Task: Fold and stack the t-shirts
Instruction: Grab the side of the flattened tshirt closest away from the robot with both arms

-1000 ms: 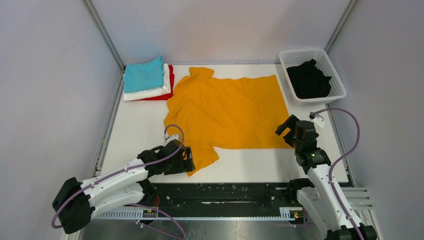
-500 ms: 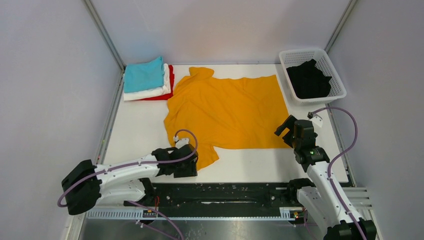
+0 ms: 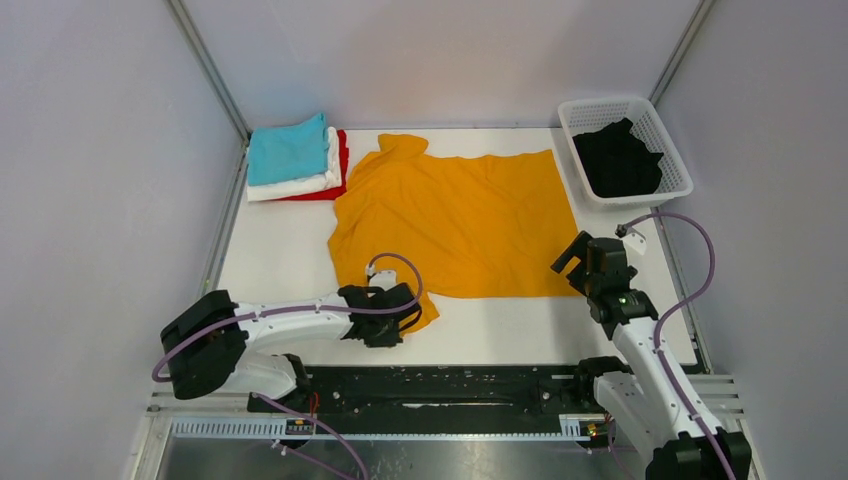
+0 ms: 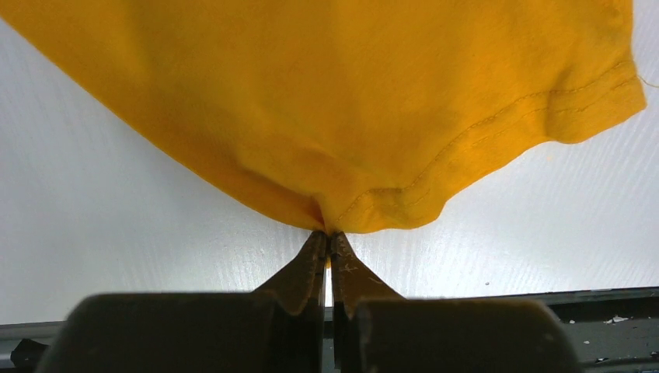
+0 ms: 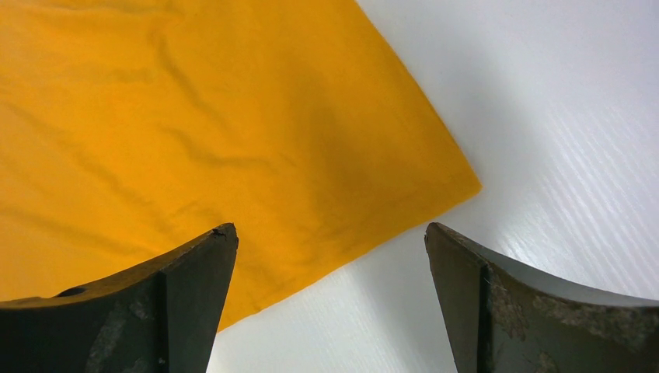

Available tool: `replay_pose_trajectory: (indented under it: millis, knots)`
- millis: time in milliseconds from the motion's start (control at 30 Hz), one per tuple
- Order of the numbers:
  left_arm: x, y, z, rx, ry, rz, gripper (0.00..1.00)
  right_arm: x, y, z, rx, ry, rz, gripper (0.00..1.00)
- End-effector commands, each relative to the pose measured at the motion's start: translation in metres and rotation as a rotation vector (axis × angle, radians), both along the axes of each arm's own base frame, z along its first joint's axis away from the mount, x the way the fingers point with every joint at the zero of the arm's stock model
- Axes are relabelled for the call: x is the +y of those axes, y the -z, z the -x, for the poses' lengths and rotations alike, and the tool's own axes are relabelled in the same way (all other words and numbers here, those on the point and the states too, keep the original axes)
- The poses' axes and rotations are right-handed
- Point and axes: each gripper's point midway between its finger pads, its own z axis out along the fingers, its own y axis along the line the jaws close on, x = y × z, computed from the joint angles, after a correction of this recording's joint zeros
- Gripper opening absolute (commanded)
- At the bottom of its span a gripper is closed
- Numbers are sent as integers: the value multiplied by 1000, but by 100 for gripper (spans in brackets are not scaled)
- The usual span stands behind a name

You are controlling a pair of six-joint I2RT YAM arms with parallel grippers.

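While pinching the orange shirt (image 3: 455, 215) by its sleeve hem in the left claw (image 4: 328, 237), hovers the spread-apart right claw (image 5: 330, 229) over its bottom corner.

I see the white table (image 3: 290, 255) carrying three things. An orange shirt (image 3: 460, 215) lies spread across the middle. At the far left corner sits a folded stack (image 3: 295, 165), with the red shirt (image 3: 343, 158) at its bottom, against the tabletop. A white basket (image 3: 606, 102) stands at the far right corner.
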Motion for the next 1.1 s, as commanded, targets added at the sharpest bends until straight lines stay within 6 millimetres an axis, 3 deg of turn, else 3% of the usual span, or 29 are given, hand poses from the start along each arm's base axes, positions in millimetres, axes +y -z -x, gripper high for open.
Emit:
replay_pose_trajectory:
  millis: [0,233,633,900,1067]
  knots:
    - [37,28,20,69,-17,-145,0,-26,12,7,129,109,48,99]
    - [46,23,29,63,-5,-87,0,-40,51,23,346,171,-9,99]
    - [45,3,22,-21,-7,-2,0,-32,89,19,439,175,-121,76]
    - [50,-1,20,-42,-25,-2,0,-29,102,13,475,169,-140,53]
    - [50,-7,19,-51,-30,-4,0,-32,103,13,474,175,-127,27]
